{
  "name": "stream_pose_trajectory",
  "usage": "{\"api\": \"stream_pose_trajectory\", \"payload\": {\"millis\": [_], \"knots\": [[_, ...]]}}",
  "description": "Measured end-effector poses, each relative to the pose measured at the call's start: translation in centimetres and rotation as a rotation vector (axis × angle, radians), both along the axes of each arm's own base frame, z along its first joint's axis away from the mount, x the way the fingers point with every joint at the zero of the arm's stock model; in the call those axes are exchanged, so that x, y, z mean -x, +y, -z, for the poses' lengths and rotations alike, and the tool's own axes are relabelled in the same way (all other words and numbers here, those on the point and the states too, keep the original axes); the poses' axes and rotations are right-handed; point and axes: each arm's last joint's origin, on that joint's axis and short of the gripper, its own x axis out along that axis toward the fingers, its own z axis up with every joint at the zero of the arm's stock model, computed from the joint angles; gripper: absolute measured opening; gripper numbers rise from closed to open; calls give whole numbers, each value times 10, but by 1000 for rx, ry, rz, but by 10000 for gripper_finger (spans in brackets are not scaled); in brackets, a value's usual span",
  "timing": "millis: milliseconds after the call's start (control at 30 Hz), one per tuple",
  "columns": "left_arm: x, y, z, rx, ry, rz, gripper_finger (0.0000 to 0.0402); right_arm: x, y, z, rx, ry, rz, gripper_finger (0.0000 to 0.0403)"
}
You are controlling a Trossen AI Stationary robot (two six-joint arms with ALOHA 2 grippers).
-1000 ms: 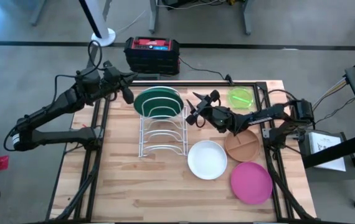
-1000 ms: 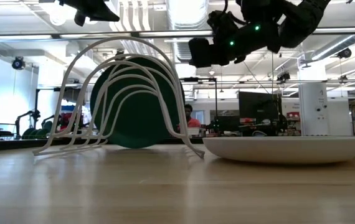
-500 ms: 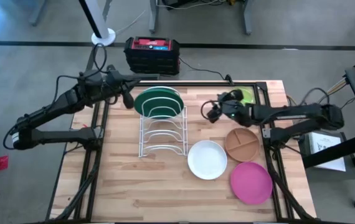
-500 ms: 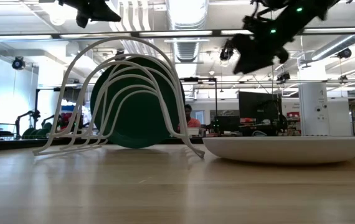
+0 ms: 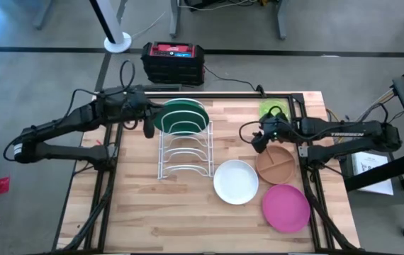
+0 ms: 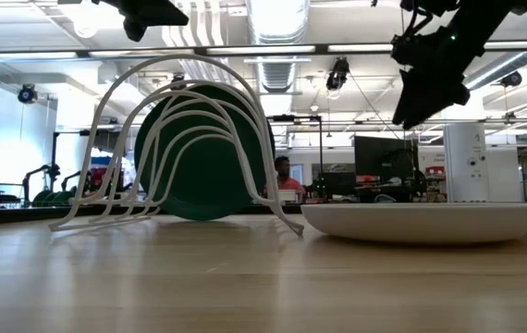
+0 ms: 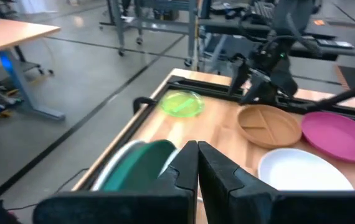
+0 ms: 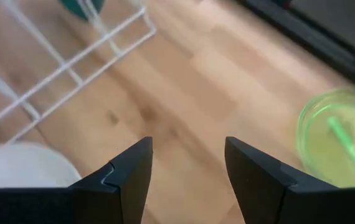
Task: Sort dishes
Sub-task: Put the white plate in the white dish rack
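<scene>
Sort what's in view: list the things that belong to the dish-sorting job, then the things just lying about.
Part of the job:
dark green plate, standing in the rack
white plate
brown divided plate
pink plate
lime-green plate
white wire rack

Just lying about:
red and black box, on the floor beyond the table

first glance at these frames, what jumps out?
The white wire dish rack mid-table, with the dark green plate standing upright in its far end. To its right, the white plate, brown divided plate and magenta plate lie flat, with the lime-green plate at the far edge. The right end effector hovers open between rack and brown plate; the left end effector, shut, hangs beside the green plate.
</scene>
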Motion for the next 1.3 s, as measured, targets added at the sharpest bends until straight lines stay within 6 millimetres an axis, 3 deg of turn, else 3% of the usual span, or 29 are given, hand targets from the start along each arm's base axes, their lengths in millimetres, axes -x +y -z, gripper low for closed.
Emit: {"api": "stream_pose_trajectory", "payload": {"millis": [333,567,733,933,1300], "knots": [[-13,-10,8,34,40,63,0,-19,10,40,-152,112,-144,192],[-10,-14,2,30,15,77,0,-37,19,76,-183,154,-241,188],[-8,-15,2,33,11,75,0,-47,23,90,-193,176,-281,181],[-9,-14,3,37,23,74,0,-54,24,97,-195,167,-317,181],[-12,-14,6,43,40,74,0,-53,25,91,-215,149,-355,179]]}}
